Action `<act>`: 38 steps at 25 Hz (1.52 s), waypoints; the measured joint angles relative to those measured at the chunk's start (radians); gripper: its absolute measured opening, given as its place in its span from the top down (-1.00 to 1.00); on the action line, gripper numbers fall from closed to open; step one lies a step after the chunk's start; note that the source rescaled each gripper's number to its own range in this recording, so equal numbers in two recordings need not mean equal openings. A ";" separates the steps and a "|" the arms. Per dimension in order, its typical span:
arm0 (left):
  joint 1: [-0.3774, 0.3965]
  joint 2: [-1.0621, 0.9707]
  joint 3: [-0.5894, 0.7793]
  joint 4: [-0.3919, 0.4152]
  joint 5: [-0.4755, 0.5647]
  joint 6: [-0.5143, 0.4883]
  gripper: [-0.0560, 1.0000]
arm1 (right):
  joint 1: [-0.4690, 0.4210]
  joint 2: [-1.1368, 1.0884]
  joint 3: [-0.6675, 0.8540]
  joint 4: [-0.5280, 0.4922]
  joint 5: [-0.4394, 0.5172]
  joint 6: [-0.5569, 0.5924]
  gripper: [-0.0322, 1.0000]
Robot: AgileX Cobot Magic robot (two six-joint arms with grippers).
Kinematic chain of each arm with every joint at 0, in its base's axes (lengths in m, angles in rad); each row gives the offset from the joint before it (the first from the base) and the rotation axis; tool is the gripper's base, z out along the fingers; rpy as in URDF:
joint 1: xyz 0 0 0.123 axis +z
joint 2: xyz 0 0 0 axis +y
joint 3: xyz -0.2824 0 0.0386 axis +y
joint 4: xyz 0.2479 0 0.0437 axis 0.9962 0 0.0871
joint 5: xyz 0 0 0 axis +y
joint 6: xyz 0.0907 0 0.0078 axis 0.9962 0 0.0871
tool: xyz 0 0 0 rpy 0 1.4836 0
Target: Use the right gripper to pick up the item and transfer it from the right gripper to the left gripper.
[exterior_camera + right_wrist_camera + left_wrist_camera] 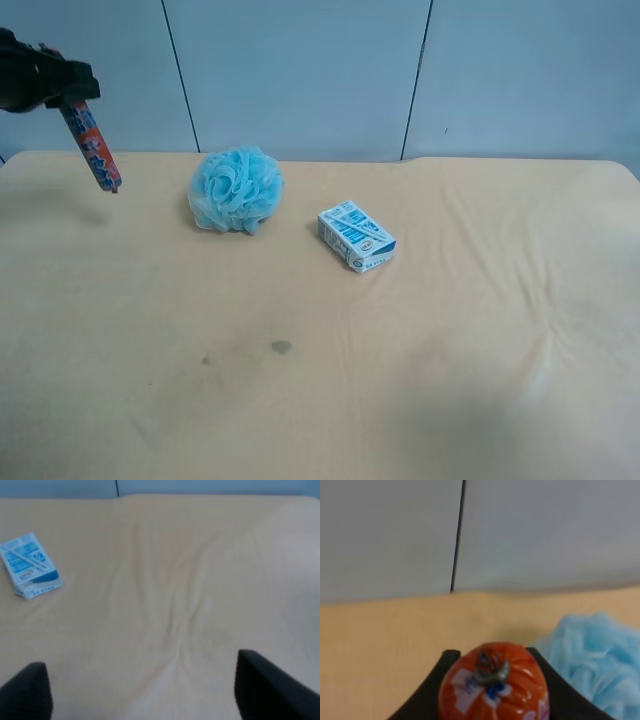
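While the left gripper [491, 660] holds the item [95, 150] clamped — its free end dangling below the jaws, clear of the desk [420, 400] — the right gripper [145, 690] stands open and empty, the handover seemingly done.

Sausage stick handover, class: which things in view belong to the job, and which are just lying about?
Job: sausage stick, gripped in the left tool; right tool, open and empty.
Lying about: light-blue mesh pouf; blue-and-white small box.
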 joint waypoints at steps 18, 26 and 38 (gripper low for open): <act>0.000 0.214 0.000 0.051 -0.010 0.028 0.89 | 0.000 0.000 0.000 0.000 0.000 0.000 -0.24; 0.000 0.214 0.000 0.070 -0.007 0.023 0.89 | 0.000 0.000 0.000 0.000 0.000 0.000 -0.24; 0.000 0.214 0.000 0.076 -0.006 0.048 -0.03 | 0.000 0.000 0.000 0.000 0.000 0.000 -0.24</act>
